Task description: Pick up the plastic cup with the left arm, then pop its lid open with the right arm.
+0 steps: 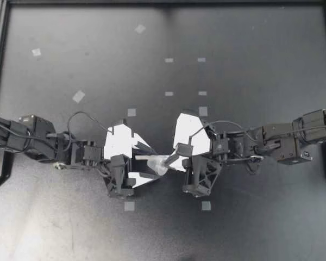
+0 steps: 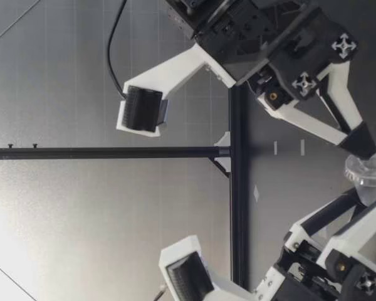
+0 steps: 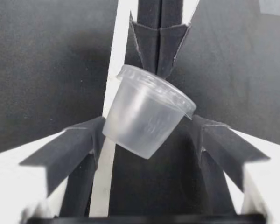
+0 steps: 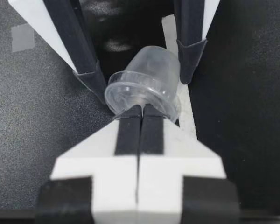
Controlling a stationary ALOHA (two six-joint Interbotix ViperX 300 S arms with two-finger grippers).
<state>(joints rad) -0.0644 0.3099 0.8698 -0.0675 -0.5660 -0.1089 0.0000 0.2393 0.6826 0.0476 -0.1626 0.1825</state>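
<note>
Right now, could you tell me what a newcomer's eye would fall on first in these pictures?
The small clear cup, tilted at mid-table, where both arms meet. My left end effector clasps its sides, while my right end effector, shut tight, touches its rim. Pale tape squares dot the dark table.

From above, the fingers of our left gripper and our right gripper cover only a small part of the clear cup, leaving most of it in view. In the right wrist view the near part of its rim lies behind our right gripper's closed tips, so we cannot tell whether they nip it or merely press on it. In the low view the frame's edge cuts off the cup's base and most of our left gripper.
</note>
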